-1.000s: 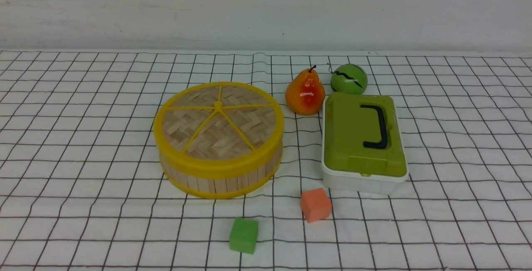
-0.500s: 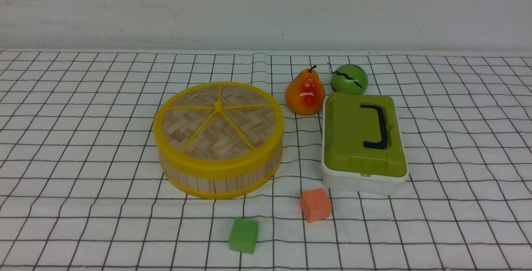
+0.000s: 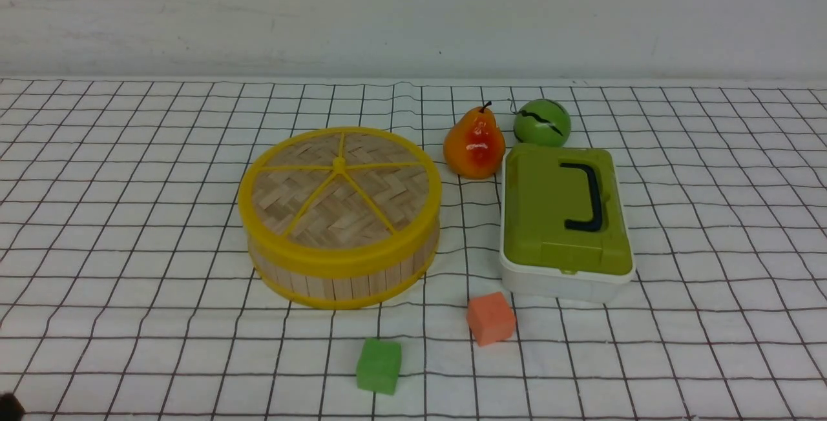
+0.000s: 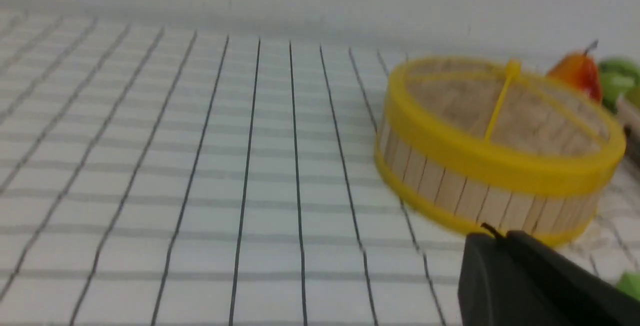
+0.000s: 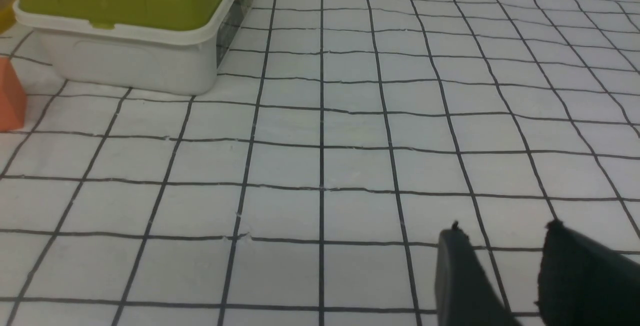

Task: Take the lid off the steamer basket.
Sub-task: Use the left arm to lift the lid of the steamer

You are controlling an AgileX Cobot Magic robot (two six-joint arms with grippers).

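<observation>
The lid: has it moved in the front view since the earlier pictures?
No. The lid sits on the steamer basket as before, its rim at the same gap from the pear and over the same lines of the checked cloth.

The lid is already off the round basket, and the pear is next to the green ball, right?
No, the front view shows the lid still on the steamer basket. The pear is next to the green ball.
</observation>
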